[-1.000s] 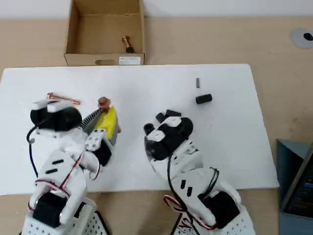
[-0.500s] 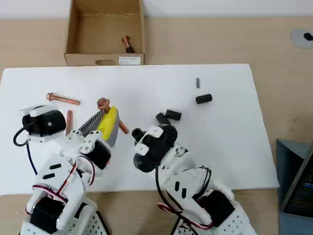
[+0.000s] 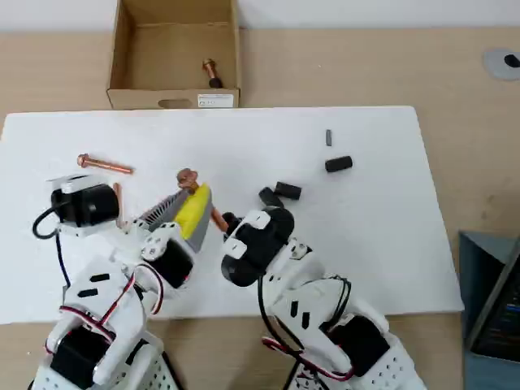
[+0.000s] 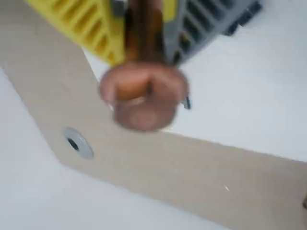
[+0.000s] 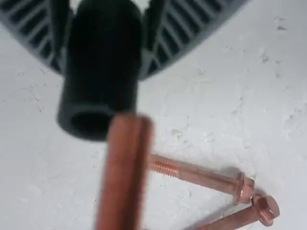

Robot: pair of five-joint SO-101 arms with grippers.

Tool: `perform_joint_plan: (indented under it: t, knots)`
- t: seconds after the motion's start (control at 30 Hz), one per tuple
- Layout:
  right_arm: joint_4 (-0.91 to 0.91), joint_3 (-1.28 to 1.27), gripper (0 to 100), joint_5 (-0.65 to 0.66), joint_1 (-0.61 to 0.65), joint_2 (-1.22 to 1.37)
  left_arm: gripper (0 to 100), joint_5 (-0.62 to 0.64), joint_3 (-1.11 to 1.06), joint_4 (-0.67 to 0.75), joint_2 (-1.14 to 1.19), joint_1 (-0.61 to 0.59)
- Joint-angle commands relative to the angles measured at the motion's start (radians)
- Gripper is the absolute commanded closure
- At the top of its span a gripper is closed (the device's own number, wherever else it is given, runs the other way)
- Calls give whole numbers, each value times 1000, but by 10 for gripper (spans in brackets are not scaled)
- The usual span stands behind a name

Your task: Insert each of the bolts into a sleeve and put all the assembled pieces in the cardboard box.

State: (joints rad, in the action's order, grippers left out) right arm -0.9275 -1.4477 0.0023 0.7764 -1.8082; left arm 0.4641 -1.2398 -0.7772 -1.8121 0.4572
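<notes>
My left gripper (image 3: 192,205), with yellow and grey fingers, is shut on a copper bolt (image 3: 188,177); its head (image 4: 144,96) points up and away from the gripper. My right gripper (image 3: 231,221) is shut on a black sleeve (image 5: 98,72). The held bolt's shaft (image 5: 122,172) slants down with its tip right at the sleeve's open mouth. Two loose bolts (image 3: 104,164) (image 3: 118,199) lie on the white mat at the left. Loose sleeves (image 3: 280,193) (image 3: 338,164) lie right of centre. One assembled piece (image 3: 211,71) rests inside the cardboard box (image 3: 120,49).
The white mat (image 3: 366,244) covers the wooden table; the box stands just beyond its far edge. A small dark pin (image 3: 328,137) lies near the far sleeve. A grey object (image 3: 487,301) sits at the right edge and a grommet (image 3: 502,61) far right.
The left gripper has carried its bolt to the right, bringing the shaft tip to the sleeve. The right arm first swung left with the sleeve, then stayed put.
</notes>
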Motion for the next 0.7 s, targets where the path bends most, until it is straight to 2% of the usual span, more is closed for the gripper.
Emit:
perform_joint_plan:
  t: [0.0, 0.27, 0.67]
  knots:
    - [28, 7, 989, 8, 12, -91, 998, 2, 12, 29, -10, 8]
    - [26, 8, 989, 8, 12, -91, 998, 3, -60, 150, -10, 6]
    - [26, 12, 989, 8, 12, -91, 998, -38, -77, 147, -10, 5]
